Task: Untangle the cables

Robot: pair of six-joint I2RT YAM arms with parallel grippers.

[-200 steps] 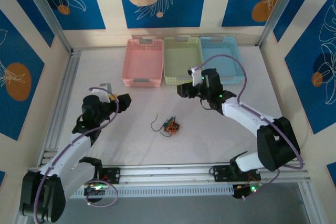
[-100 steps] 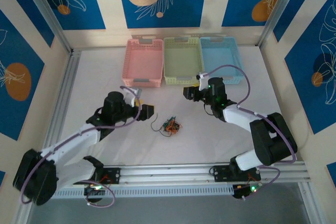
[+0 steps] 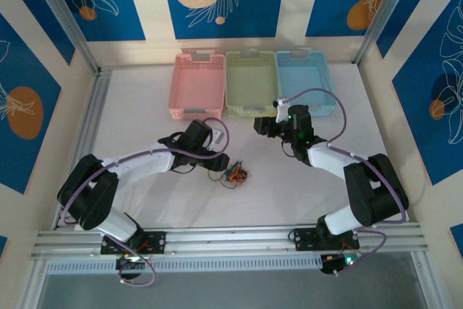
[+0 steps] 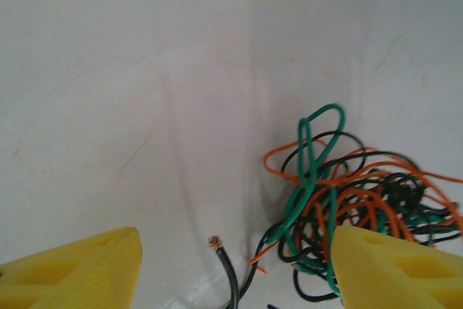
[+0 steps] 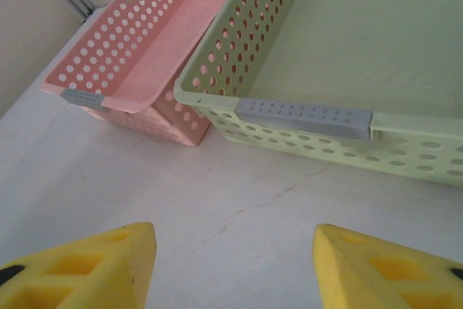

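1. Firstly, at left centre of the top view the left gripper (image 3: 217, 162) reaches over the white table (image 3: 145, 106); its wrist view shows the left gripper (image 4: 235, 240) with yellow foam fingers (image 4: 72, 269) spread wide, holding nothing
2. Just right of it, near the middle of the top view, lie the cables (image 3: 236, 174), a small knot of thin orange, green and black wires; in the left wrist view the cables (image 4: 347, 200) sit at right centre, partly hidden by the right-hand finger, and one loose black wire end (image 4: 224, 273) lies in the gap
3. Right of centre, the right gripper (image 3: 262, 127) hovers near the baskets; its wrist view shows the right gripper (image 5: 235, 233) gaping and empty
4. Along the top stand a pink perforated plastic basket (image 3: 177, 85) (image 5: 108, 70), a pale green one (image 3: 251, 110) (image 5: 304, 142) and a light blue one (image 3: 327, 85)
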